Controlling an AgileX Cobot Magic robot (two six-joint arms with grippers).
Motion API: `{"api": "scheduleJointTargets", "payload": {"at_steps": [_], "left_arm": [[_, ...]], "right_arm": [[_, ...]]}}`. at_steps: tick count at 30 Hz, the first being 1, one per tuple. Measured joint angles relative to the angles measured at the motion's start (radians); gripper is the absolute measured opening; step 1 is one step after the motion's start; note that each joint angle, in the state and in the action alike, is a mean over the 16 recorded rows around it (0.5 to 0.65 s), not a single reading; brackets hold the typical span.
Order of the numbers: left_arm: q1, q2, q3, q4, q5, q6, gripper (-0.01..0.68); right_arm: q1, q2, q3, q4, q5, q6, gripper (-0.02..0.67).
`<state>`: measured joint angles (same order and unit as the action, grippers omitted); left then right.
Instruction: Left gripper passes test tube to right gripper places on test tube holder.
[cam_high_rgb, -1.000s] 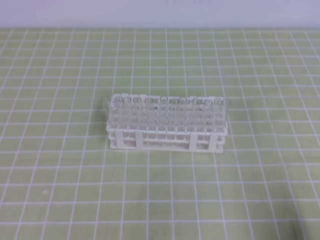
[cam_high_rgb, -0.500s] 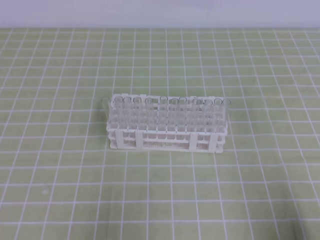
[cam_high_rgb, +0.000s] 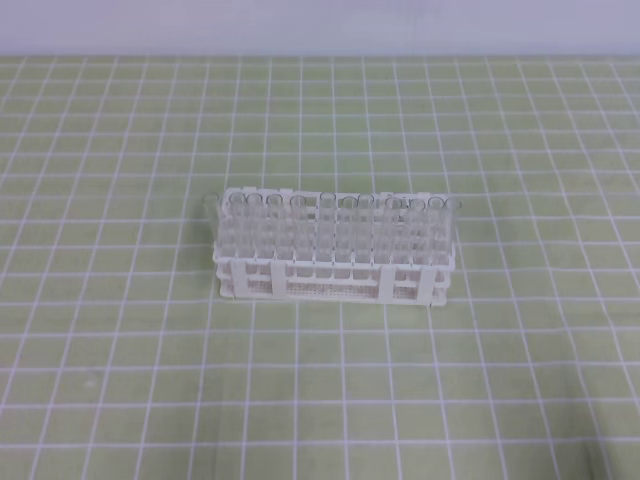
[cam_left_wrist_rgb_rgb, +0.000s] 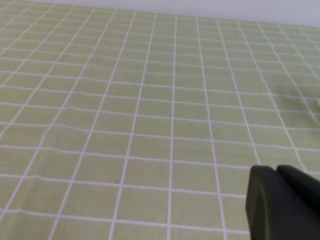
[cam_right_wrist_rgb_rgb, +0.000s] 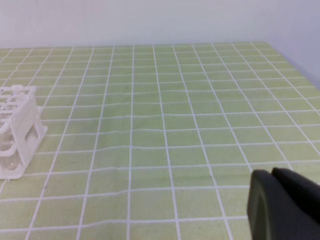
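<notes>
The white lattice test tube holder (cam_high_rgb: 332, 281) stands in the middle of the green checked cloth. Several clear test tubes (cam_high_rgb: 300, 226) stand upright in it, and I cannot tell one apart as the task's own. One end of the holder (cam_right_wrist_rgb_rgb: 21, 131) shows at the left edge of the right wrist view. Neither arm appears in the high view. In the left wrist view the left gripper (cam_left_wrist_rgb_rgb: 277, 172) is at the bottom right, jaws shut together with nothing between them, above bare cloth. The right gripper (cam_right_wrist_rgb_rgb: 271, 174) looks the same, shut and holding nothing, well to the right of the holder.
A green cloth with a white grid (cam_high_rgb: 120, 380) covers the whole table. A pale wall (cam_high_rgb: 320, 25) runs along the back edge. The cloth's right edge (cam_right_wrist_rgb_rgb: 300, 65) shows in the right wrist view.
</notes>
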<state>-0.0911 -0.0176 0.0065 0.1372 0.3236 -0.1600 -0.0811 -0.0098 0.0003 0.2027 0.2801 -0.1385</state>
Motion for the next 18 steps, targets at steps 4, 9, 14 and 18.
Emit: {"api": "scheduleJointTargets", "payload": {"at_steps": [4,9,14,18], "left_arm": [[0.000,0.000,-0.001,0.000,0.001,0.000,-0.002],[0.000,0.002,-0.002,0.000,0.003,0.000,-0.002],[0.000,0.002,-0.002,0.000,0.003,0.000,-0.002],[0.001,0.007,-0.005,0.001,0.005,0.000,-0.002]], "right_arm": [[0.000,0.000,0.000,0.000,0.000,0.000,-0.018],[0.000,0.000,0.000,0.000,0.000,0.000,-0.018],[0.000,0.000,0.000,0.000,0.000,-0.001,-0.018],[0.008,0.000,0.000,0.000,0.000,-0.002,-0.018]]}}
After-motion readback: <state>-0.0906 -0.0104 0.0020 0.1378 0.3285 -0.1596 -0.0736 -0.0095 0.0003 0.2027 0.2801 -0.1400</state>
